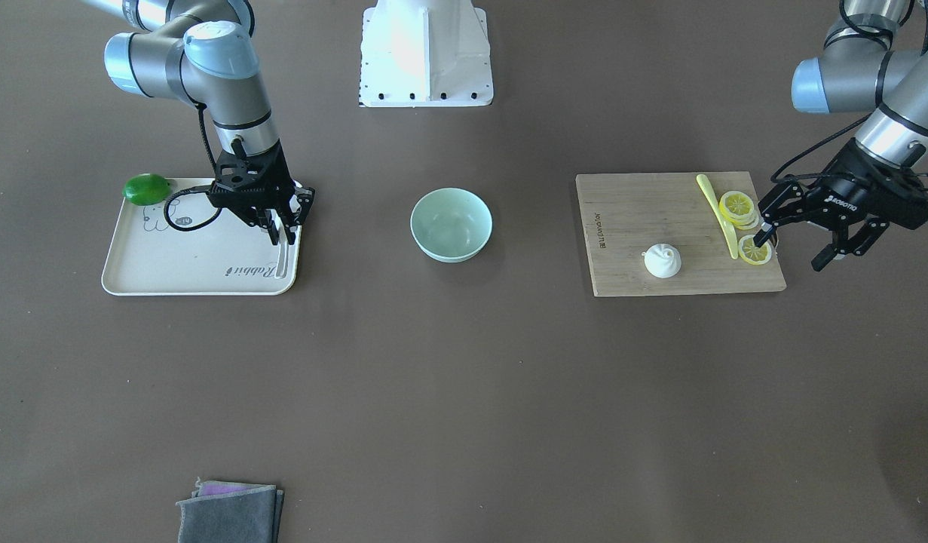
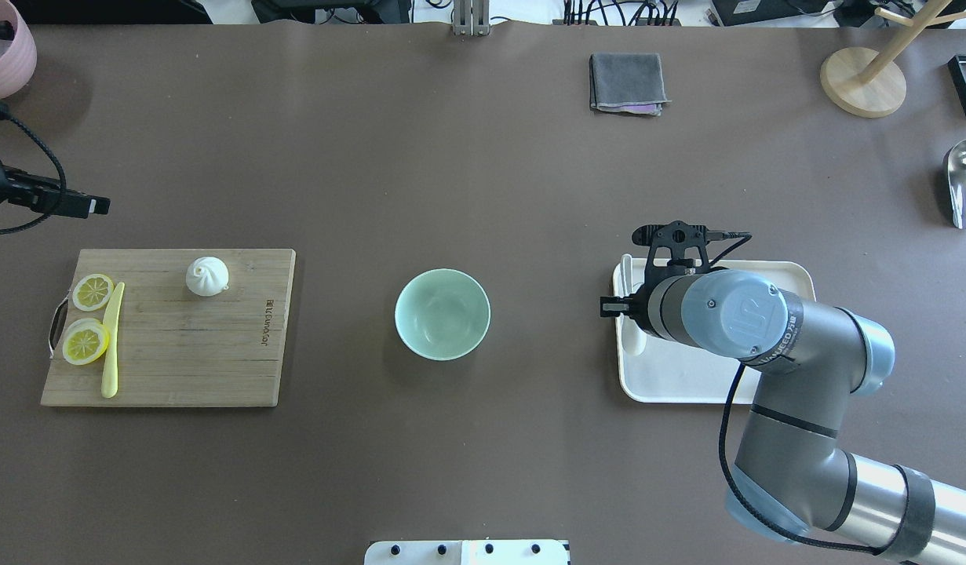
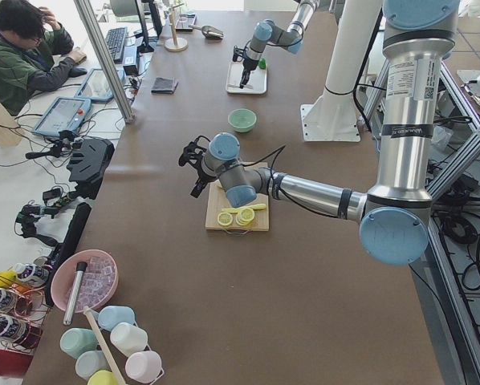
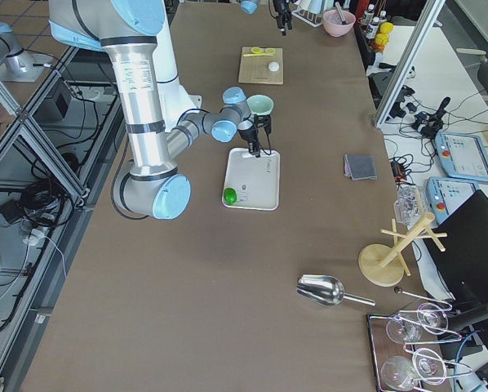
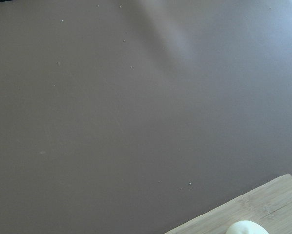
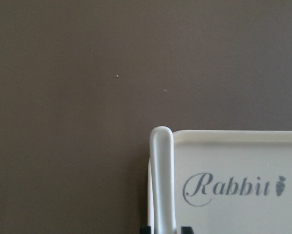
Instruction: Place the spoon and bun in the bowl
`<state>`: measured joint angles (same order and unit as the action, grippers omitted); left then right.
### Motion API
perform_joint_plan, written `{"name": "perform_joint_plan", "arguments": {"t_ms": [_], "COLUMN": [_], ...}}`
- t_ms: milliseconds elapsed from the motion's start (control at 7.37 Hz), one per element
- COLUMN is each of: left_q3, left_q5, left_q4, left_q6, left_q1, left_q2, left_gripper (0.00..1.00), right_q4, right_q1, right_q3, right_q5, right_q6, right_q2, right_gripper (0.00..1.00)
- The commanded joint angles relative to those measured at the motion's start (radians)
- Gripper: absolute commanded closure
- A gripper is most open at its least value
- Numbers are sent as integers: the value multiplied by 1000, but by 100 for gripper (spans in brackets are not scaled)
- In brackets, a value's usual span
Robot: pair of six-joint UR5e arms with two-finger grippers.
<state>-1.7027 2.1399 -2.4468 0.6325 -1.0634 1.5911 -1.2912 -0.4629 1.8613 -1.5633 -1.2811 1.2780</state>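
The white spoon [image 1: 286,260] is just above the inner edge of the cream tray [image 1: 177,264], its handle tip over the rim in the right wrist view [image 6: 162,180]. My right gripper [image 1: 281,235] points down with its fingers closed in on both sides of the spoon, which is now lifted just above the tray. The mint-green bowl [image 1: 451,224] stands empty mid-table. The white pleated bun [image 1: 663,261] sits on the wooden cutting board [image 1: 637,219]. My left gripper [image 1: 795,247] is open and empty, raised beside the board's outer end near the lemon slices [image 1: 737,205].
A green lime-like object [image 1: 146,188] sits on the tray's far corner. A yellow-green utensil [image 1: 716,207] lies by the lemon slices. A folded grey cloth [image 1: 230,513] lies at the operators' edge. The white robot base [image 1: 426,53] stands behind the bowl.
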Motion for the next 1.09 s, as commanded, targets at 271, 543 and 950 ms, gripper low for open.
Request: {"name": "perform_joint_plan", "arguments": {"t_ms": [271, 543, 950], "left_q3": [1, 5, 6], "left_q5": [0, 0, 0], "left_q4": [-3, -3, -3], "left_q6": [-1, -1, 1], "left_q1": [3, 5, 13], "left_q2": [-2, -2, 1], "left_gripper": [3, 3, 3], "right_q4": [-330, -335, -339], "right_q1": [29, 73, 144], "right_q3": [-46, -254, -292], "right_q5": [26, 135, 244], "right_q6": [-369, -527, -580], "right_q2": [-370, -547, -562], "right_gripper": [100, 100, 100]}}
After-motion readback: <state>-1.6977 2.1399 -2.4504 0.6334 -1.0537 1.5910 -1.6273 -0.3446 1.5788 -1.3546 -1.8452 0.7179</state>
